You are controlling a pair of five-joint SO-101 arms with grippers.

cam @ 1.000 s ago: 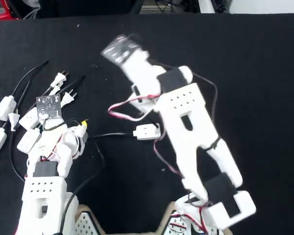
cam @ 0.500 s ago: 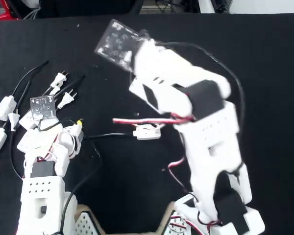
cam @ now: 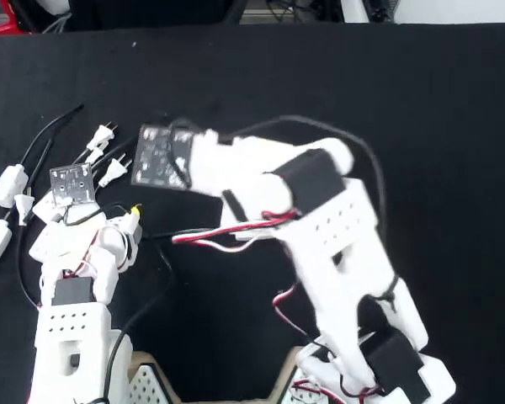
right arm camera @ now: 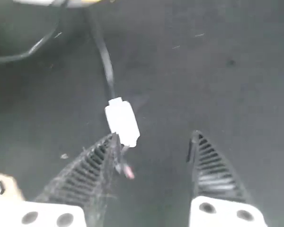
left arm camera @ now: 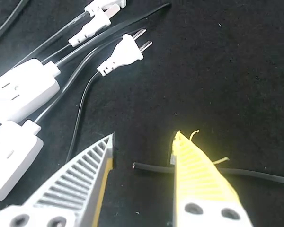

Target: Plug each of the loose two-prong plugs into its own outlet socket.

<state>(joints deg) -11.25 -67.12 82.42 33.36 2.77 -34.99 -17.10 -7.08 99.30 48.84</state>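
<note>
Since no plug sits in any socket that shows, the task looks barely begun, if at all. Left gripper hangs low over the black table at the near left, jaws apart, holding nothing. A thin black cable runs on the table under its yellow finger.

Just beyond the gripper lies a loose two-prong plug, prongs bare. Further plugs lie past that one, also loose. Two white outlet sockets lie side by side to the left of this arm, slots visible and empty. More sockets sit farther left on the table with cords trailing, none mated as far as I can tell.

Right gripper is stretched across toward the same cluster, jaws apart, nothing between them. A small white outlet socket on a black cord lies just beside one fingertip, not between the pair. Its slots are too blurred to make out.

Judgement: nothing done yet, nothing grasped. Every plug is left to pick, line up and push home. The white outlet socket at the right gripper looks the likeliest first grab.
</note>
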